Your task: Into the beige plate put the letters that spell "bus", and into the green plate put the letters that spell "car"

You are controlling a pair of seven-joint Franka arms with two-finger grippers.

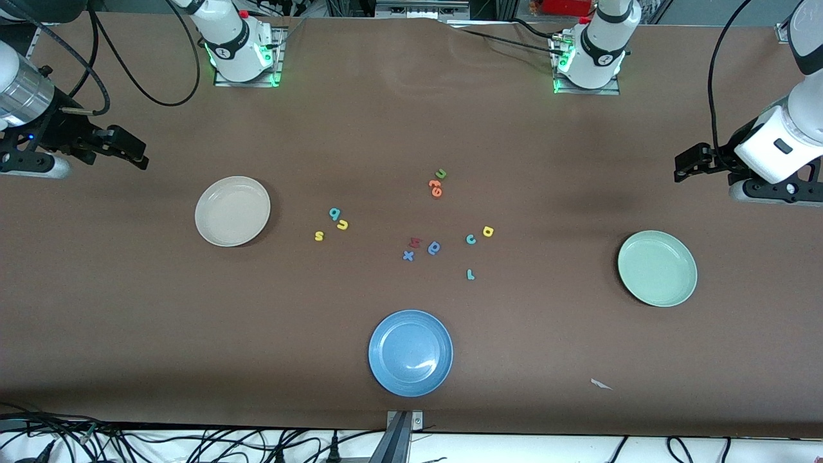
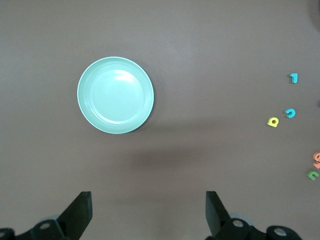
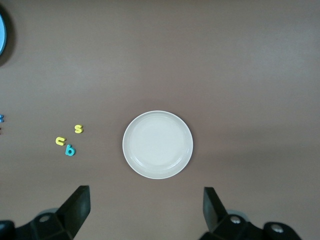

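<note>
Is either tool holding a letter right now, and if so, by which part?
Nothing is held. The left tool hangs open above the table by the green plate; the right tool hangs open by the beige plate.

You're at a brown table point(image 1: 411, 116) — evenly lit, black cables point(image 1: 193, 444) strung under its near edge, white floor.

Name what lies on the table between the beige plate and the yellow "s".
Nothing: between the beige plate and the yellow "s" there is only bare brown table. The front view shows it, and the right wrist view agrees.
</note>
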